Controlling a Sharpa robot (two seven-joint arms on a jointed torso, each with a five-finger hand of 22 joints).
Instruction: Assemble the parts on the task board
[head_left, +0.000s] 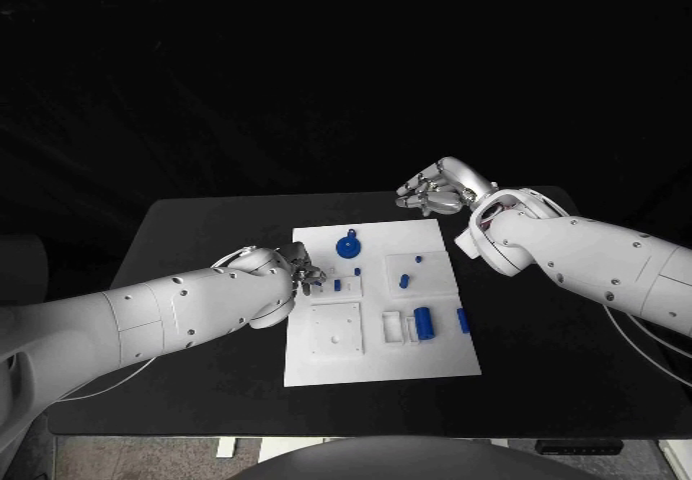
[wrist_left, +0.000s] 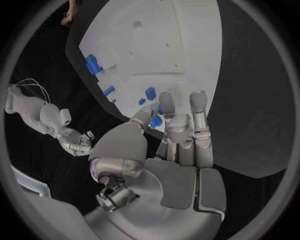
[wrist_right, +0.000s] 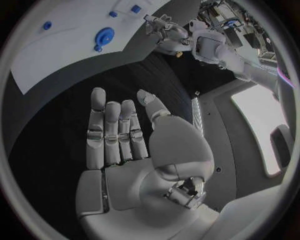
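Assembly in progress, judged early: on the board (head_left: 378, 365) a blue block (head_left: 424, 320) and a slim piece (head_left: 463, 320) lie nearest the robot, small pegs (head_left: 405, 281) at mid-board, and a round disc (head_left: 349, 246) toward the far edge, most apparently still loose. Left hand (head_left: 296, 272) rests at the board's left edge, fingers (wrist_left: 165, 102) closing on a small part (wrist_left: 155, 120); a firm grip cannot be confirmed. Right hand (head_left: 436, 190), beyond the far edge, is partly closed and holds nothing.

Two glossy white moulded arm shells, left arm (head_left: 173, 310) and right arm (head_left: 591, 255), dotted with small dark screw recesses. Thin white cable trails beneath each forearm. Each ends in a silver-grey metal robot hand, left (wrist_left: 169, 150), right (wrist_right: 134, 150): segmented fingers, flat grey palm pads, exposed thumb-base mechanism.
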